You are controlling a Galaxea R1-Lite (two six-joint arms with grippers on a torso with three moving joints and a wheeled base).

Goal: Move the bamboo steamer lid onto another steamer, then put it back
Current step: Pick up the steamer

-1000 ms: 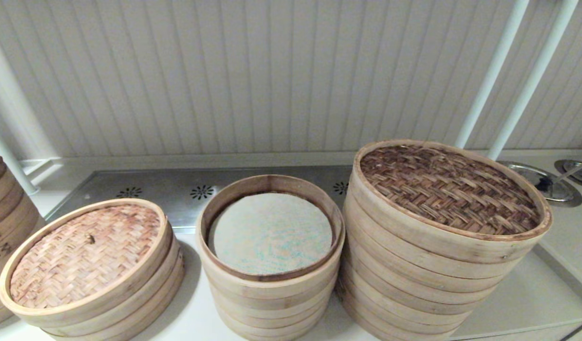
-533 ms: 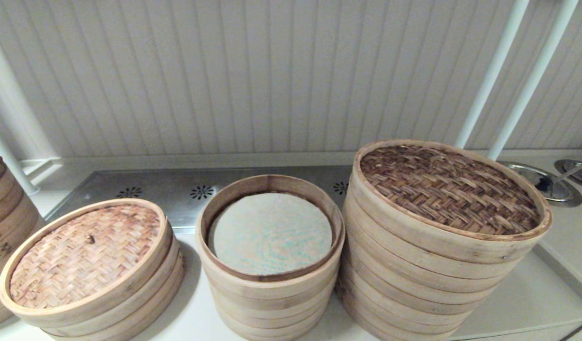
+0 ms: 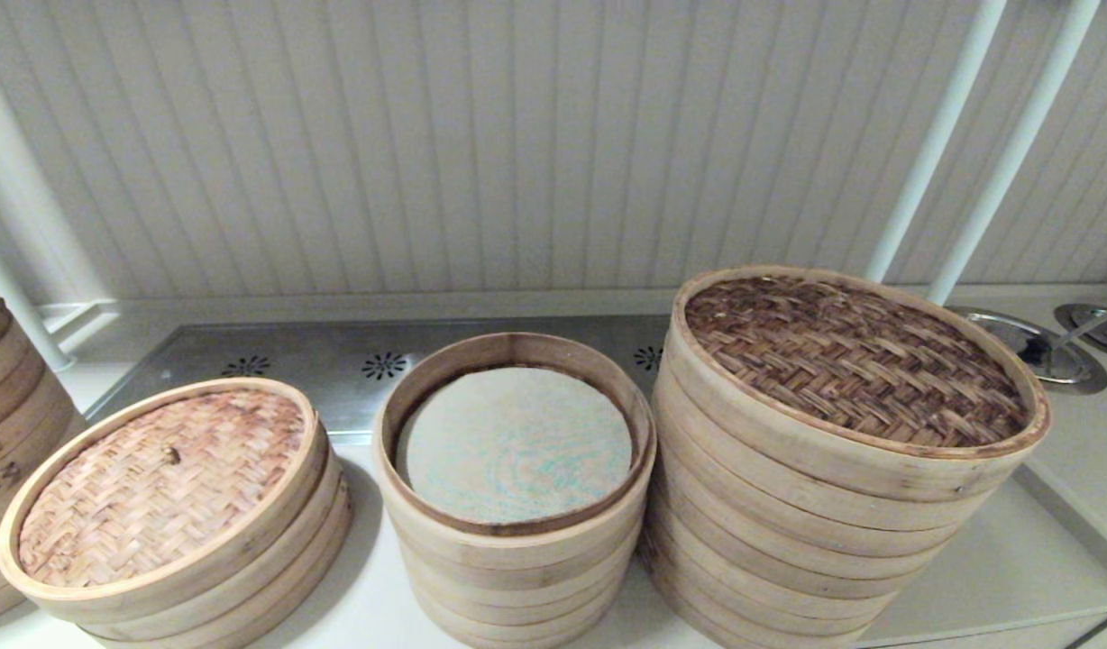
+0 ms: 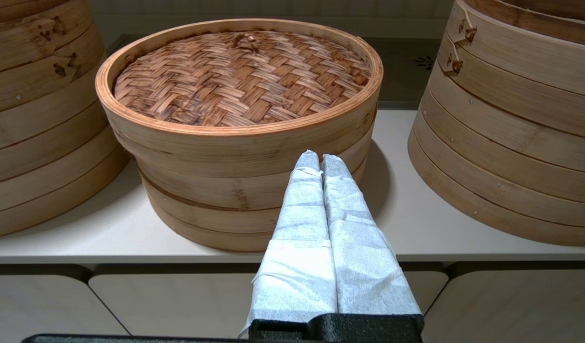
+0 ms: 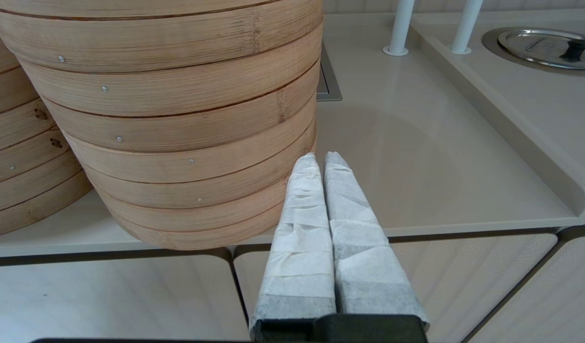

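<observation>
Head view: the bamboo steamer lid [image 3: 855, 361] is seen lying flat on the widest steamer stack [image 3: 788, 532], at the right, near the counter's front edge [image 3: 986, 622].

Left wrist view: the left gripper [image 4: 321, 159] is pressed closed, empty, before the low steamer [image 4: 235, 190].

Right wrist view: the right gripper [image 5: 320, 159] is closed, empty, beside the stack's wall; bare counter lies alongside.

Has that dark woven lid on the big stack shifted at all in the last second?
No. The bamboo steamer lid sits in the same spot on the widest stack, its rim still lined up the same way against the white poles behind it.
</observation>
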